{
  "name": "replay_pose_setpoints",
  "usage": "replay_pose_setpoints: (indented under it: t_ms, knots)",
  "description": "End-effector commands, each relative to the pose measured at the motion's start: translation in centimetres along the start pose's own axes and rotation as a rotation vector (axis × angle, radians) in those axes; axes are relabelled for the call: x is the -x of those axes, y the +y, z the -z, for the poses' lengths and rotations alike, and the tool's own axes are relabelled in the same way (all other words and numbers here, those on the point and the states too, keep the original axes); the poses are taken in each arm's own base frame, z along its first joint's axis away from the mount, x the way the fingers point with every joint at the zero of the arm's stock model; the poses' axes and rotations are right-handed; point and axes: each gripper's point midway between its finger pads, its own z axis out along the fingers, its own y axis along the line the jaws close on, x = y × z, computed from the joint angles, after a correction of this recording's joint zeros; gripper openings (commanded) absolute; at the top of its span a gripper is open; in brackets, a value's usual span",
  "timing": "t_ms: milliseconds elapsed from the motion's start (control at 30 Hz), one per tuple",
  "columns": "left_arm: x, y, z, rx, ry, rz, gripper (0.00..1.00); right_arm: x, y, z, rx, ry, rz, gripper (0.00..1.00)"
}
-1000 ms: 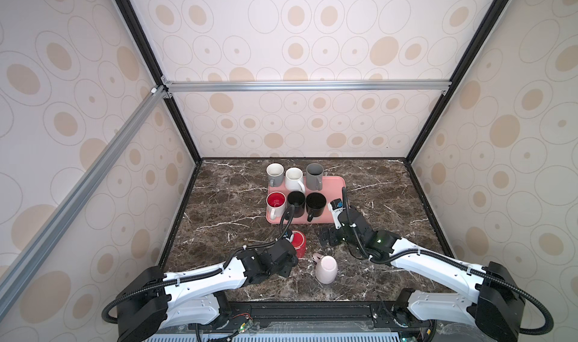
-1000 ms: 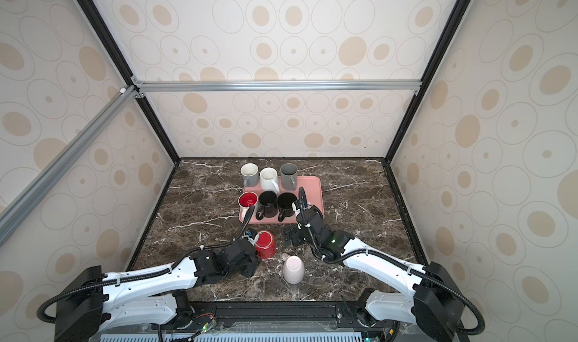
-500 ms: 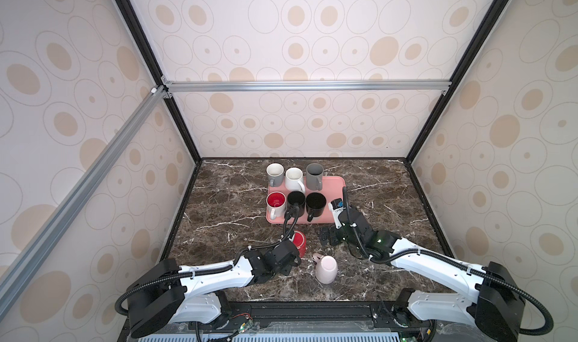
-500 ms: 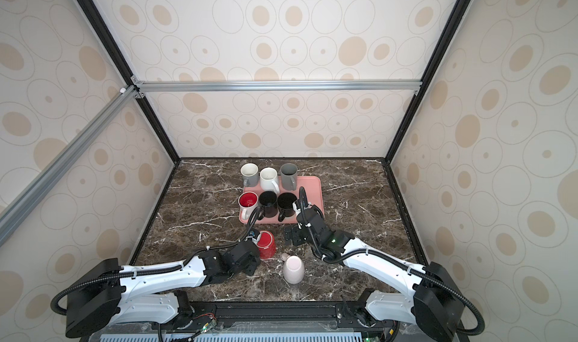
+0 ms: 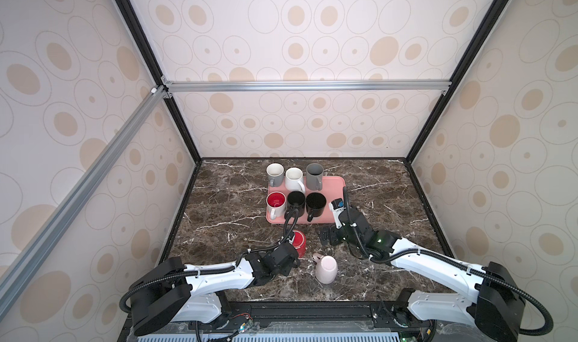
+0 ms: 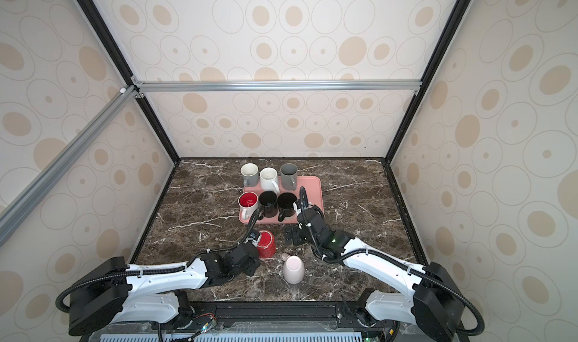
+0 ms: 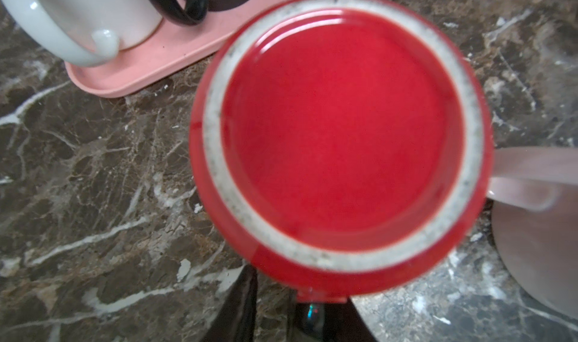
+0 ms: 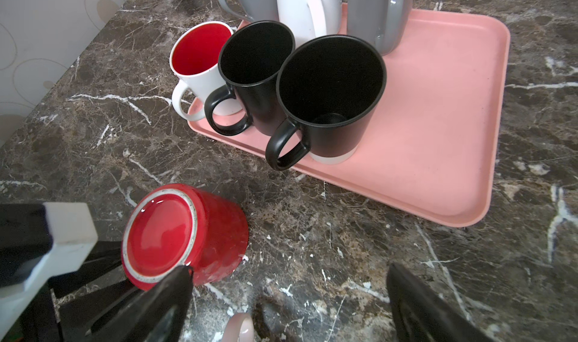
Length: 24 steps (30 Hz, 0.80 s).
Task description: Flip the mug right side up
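The red mug (image 5: 299, 242) stands bottom up on the surface (image 5: 225, 209), just in front of the tray (image 5: 335, 187) and apart from it; its pale foot ring (image 7: 214, 143) faces the left wrist camera. The left claw (image 7: 298, 314) sits low at the mug's near side, its dark fingers (image 7: 240, 299) set narrowly to either side of the handle (image 7: 322, 297); whether they pinch it I cannot tell. The right claw (image 8: 289, 271) hovers spread wide over bare surface between the tray and a pink mug (image 5: 326, 268), holding nothing. The step in hand looks like the grasp; the flip is not yet begun. Next, I judge: a firm hold on the handle, a lift clear of the surface, then a half roll of the wrist; the tray edge and pink mug stand near, so the swing needs room.
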Motion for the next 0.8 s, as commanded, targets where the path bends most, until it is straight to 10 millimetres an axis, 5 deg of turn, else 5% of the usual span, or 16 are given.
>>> replay_pose_setpoints:
  t_ms: [0,267,367,767]
  knots:
    - [0.9,-0.5,0.2,-0.019,-0.047,-0.008,0.23,0.1,-0.5,0.0,-0.019,-0.002,-0.016,0.99]
    - [1.2,-0.9,0.9,-0.061,-0.062,0.019,0.01,0.1,-0.5,-0.2,-0.019,-0.001,-0.018,0.99]
    - [1.8,-0.8,1.5,-0.068,-0.083,0.047,0.00,0.0,-0.6,-0.2,-0.023,-0.002,-0.019,0.99]
    - [10.0,0.5,8.1,-0.136,-0.359,0.206,0.00,3.6,-0.7,2.8,-0.019,-0.174,-0.006,0.99]
